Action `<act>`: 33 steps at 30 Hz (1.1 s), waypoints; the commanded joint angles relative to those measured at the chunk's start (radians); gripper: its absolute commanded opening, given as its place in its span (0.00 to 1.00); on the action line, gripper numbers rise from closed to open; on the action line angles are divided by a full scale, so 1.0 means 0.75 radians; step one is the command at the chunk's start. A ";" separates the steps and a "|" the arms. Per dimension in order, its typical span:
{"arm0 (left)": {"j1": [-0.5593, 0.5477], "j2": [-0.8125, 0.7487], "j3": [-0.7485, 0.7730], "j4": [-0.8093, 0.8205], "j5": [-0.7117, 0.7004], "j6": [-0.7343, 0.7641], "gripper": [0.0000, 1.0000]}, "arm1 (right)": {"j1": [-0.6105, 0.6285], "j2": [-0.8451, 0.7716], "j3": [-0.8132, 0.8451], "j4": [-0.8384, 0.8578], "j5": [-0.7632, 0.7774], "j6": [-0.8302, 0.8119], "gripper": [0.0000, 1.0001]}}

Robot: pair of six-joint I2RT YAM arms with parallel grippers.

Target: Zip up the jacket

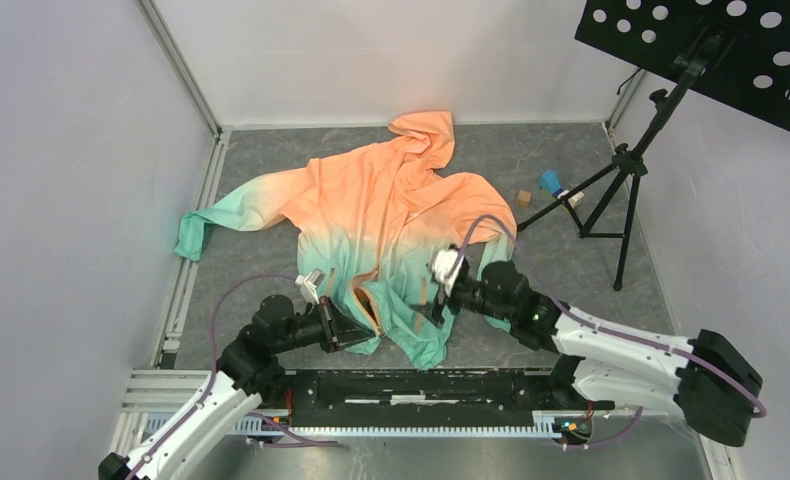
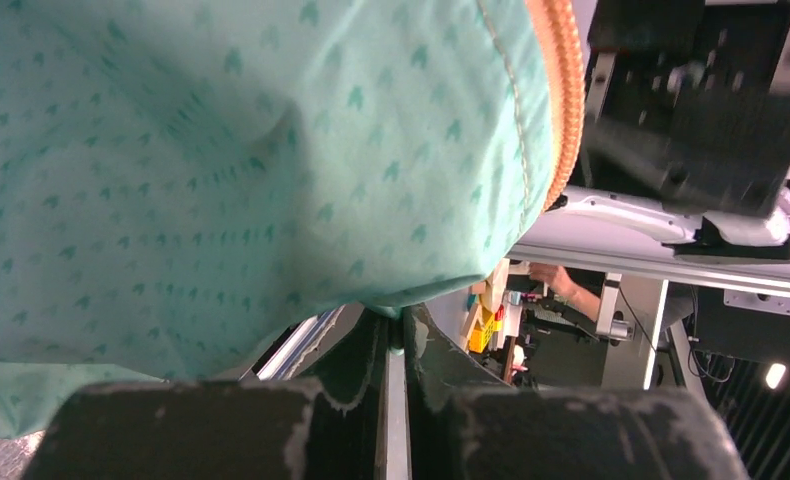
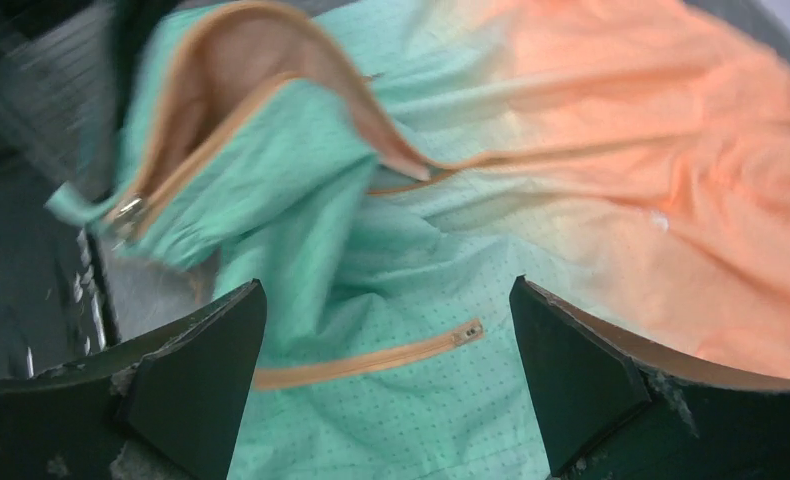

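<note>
One limp, light orange-to-mint windbreaker jacket (image 1: 371, 200): left hand (image 2: 393, 340) pinches its hem, right hand (image 3: 386, 285) spread wide; grip beside the apparent metal slider (image 3: 126, 212).

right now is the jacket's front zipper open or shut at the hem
Open. On the jacket, the front zipper edges part at the hem. The right wrist view shows one side folded back.

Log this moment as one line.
left pincer: shut on jacket hem | right pincer: open, over pocket zipper | front zipper: open at hem | task: not done
</note>
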 commanded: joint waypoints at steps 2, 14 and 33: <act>-0.002 -0.005 0.011 0.002 0.079 0.032 0.02 | 0.315 -0.203 -0.173 0.098 0.115 -0.658 0.98; -0.002 -0.025 -0.010 0.032 0.114 -0.018 0.02 | 0.812 0.170 -0.407 0.924 0.308 -1.254 0.81; -0.002 -0.094 -0.040 0.029 0.120 -0.073 0.02 | 0.828 0.577 -0.291 1.367 0.429 -1.290 0.69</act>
